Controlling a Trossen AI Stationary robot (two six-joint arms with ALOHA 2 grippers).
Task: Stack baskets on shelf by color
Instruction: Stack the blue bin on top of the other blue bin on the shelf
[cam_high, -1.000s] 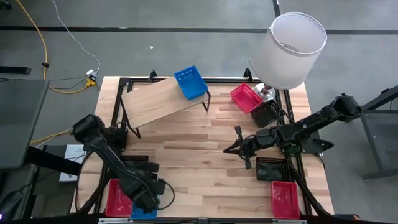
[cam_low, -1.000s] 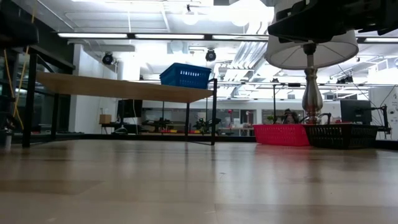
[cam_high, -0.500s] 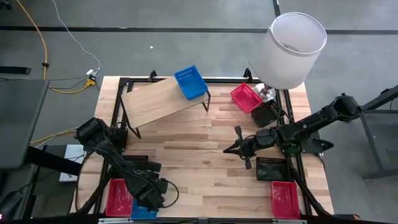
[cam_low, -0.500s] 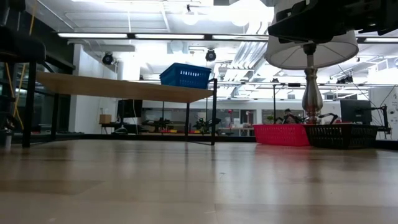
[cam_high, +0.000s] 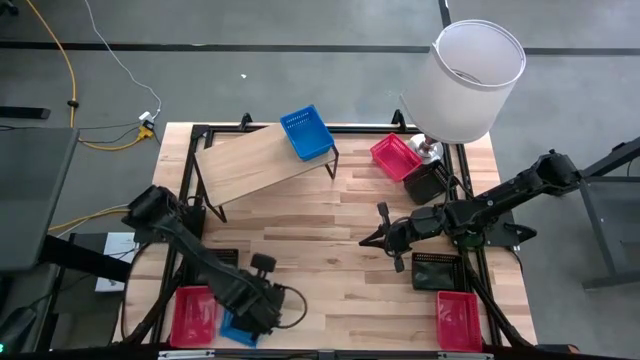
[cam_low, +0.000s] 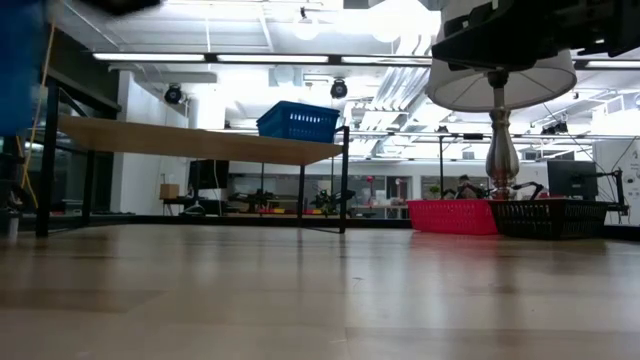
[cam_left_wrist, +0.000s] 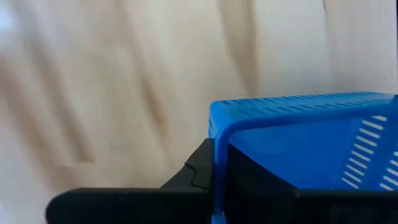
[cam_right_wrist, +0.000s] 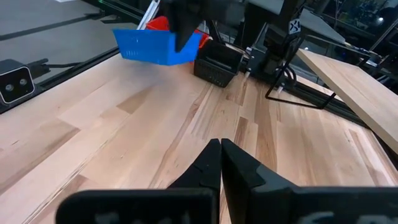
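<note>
My left gripper (cam_high: 258, 312) is shut on a blue basket (cam_high: 238, 328) near the table's near left corner. In the right wrist view this basket (cam_right_wrist: 155, 46) hangs tilted above the wood. A second blue basket (cam_high: 307, 132) stands on the right end of the shelf (cam_high: 258, 162), a light plank on a black frame at the far left. A red basket (cam_high: 192, 316) lies beside the held one. My right gripper (cam_high: 368, 240) hovers shut over the table's middle right, touching nothing. My left gripper pinches one wall of the blue basket near a corner (cam_left_wrist: 217, 143), with one finger (cam_left_wrist: 196, 177) outside and the other (cam_left_wrist: 255, 180) inside. The fingers come at it from above. The basket hangs tilted below them, clear of the table.
A red basket (cam_high: 395, 155) and a black one (cam_high: 425, 183) sit by the white lamp (cam_high: 465, 80) at the far right. Another black basket (cam_high: 437, 270) and a red one (cam_high: 458, 318) lie near right. A black basket (cam_right_wrist: 217, 65) stands by the left arm's base.
My left gripper has moved toward the table's right edge. The blue basket has come up off the table beside the red one and now shows as a blue blur at the low view's upper left.
</note>
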